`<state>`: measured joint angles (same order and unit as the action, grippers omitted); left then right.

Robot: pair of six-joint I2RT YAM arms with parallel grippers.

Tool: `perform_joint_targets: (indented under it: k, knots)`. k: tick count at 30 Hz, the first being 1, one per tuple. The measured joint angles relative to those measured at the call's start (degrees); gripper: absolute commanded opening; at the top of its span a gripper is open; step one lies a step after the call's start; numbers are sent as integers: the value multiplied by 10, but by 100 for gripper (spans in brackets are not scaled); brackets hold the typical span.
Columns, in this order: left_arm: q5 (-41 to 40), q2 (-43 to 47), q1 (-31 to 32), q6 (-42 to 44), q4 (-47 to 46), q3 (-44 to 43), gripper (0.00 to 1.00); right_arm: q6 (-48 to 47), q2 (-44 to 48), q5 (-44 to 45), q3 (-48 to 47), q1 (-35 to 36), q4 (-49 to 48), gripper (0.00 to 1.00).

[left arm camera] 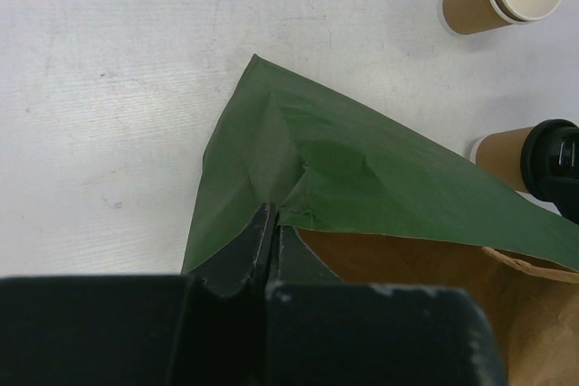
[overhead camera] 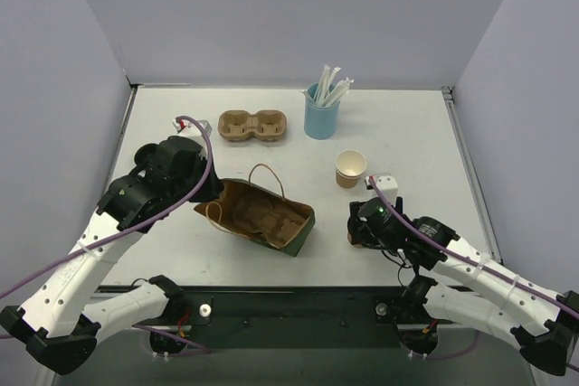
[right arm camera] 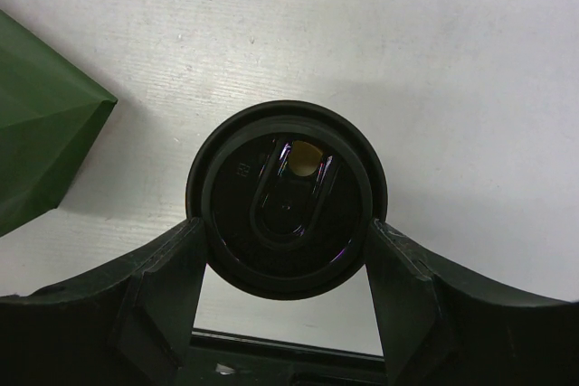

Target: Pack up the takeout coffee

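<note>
At mid-table, left gripper (left arm camera: pixel 274 221) pinches bag's (overhead camera: pixel 262 214) green paper, steadying it; right gripper (right arm camera: pixel 285 243) clasps black-lidded cup (right arm camera: pixel 285 189) for loading.

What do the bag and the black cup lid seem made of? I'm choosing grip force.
The bag looks like matte kraft paper: brown, creased, with a green panel holding sharp folds. The black lid looks like moulded plastic, semi-gloss: it shows highlights and a crisp raised sip tab, though coated fibre can't be ruled out.
</note>
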<state>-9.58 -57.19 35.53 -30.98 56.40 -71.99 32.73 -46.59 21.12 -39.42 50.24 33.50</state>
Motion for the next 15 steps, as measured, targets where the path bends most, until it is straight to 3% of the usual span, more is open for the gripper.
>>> perform_joint_targets:
  k: [10,15]
  knots:
    - [9,0,0,-7,0,1,0,23,-34,-7,-4,-1,25,81]
    - [9,2,0,-10,0,2,0,22,-40,-11,-30,-13,55,82]
